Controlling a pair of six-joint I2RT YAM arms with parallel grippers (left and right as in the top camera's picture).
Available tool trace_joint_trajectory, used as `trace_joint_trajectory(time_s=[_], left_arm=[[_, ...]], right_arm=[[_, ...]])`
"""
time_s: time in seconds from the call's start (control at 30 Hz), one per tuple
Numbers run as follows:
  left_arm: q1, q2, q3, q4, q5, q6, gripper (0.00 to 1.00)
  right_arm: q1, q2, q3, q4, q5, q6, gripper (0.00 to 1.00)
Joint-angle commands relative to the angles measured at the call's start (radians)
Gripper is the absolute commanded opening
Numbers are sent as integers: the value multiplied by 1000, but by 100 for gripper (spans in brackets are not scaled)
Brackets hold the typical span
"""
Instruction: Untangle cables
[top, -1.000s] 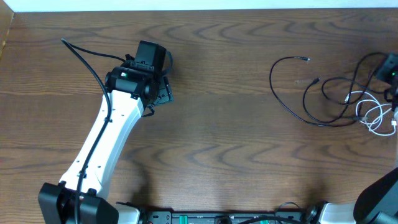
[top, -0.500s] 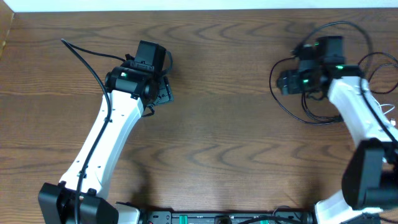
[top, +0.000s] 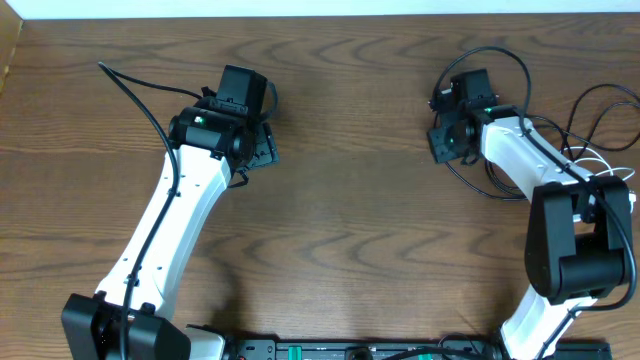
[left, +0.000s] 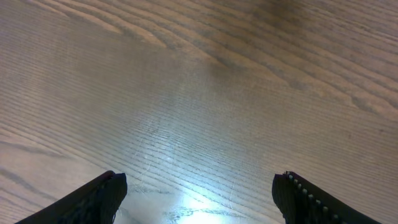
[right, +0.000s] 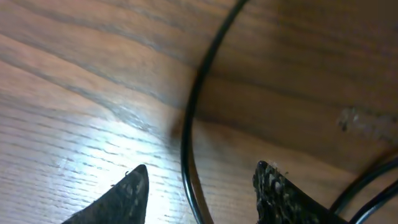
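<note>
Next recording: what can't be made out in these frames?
- White cable: overhead, mostly covered by the right arm.
- Black cable between the right gripper fingertips: right wrist, blurred, cut off top and bottom; which cord of the tangle is unclear.
- Plug ends: overhead, too small.
- Left gripper: left wrist, only tips show, rest cut off by the bottom edge.

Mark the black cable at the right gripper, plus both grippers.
black cable (right: 188, 118): right wrist view, curved stretch between the fingers.
right gripper (right: 200, 168): right wrist view, midway between its fingertips.
left gripper (left: 199, 179): left wrist view, midway between its fingertips.
</note>
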Motion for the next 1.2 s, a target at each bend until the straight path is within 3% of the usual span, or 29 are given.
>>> trace_joint_trajectory(time_s=[0.0,0.2,0.27,0.3,0.37,0.57,0.7,0.93,1.03,1.17], left_arm=[[2,-3,6,-5,-3,1,80],[2,-3,6,-5,-3,1,80],[2,-3,6,-5,-3,1,80],[2,-3,6,-5,-3,1,80],[2,-3,6,-6,-3,1,80],[2,-3,6,-6,-3,1,80],[2,-3,6,-6,-3,1,80],[2,-3,6,-5,-3,0,80],[1,-3,6,-5,-3,0,80],[2,-3,6,-5,-2,0,80]], right_arm=[[7,42,3,-23,16,-5,48],[11,55,-5,-60,16,-2,48],[10,55,-11,-63,16,19,34],[9,55,-11,-65,16,32,20],[8,55,-11,-67,16,51,1],[-9,8,5,-81,100,136,1],[-90,-138,38,-102,187,198,1],[-344,-383,41,-96,292,196,1],[-493,-378,35,-118,285,209,1],[-583,-328,29,-132,243,219,3]])
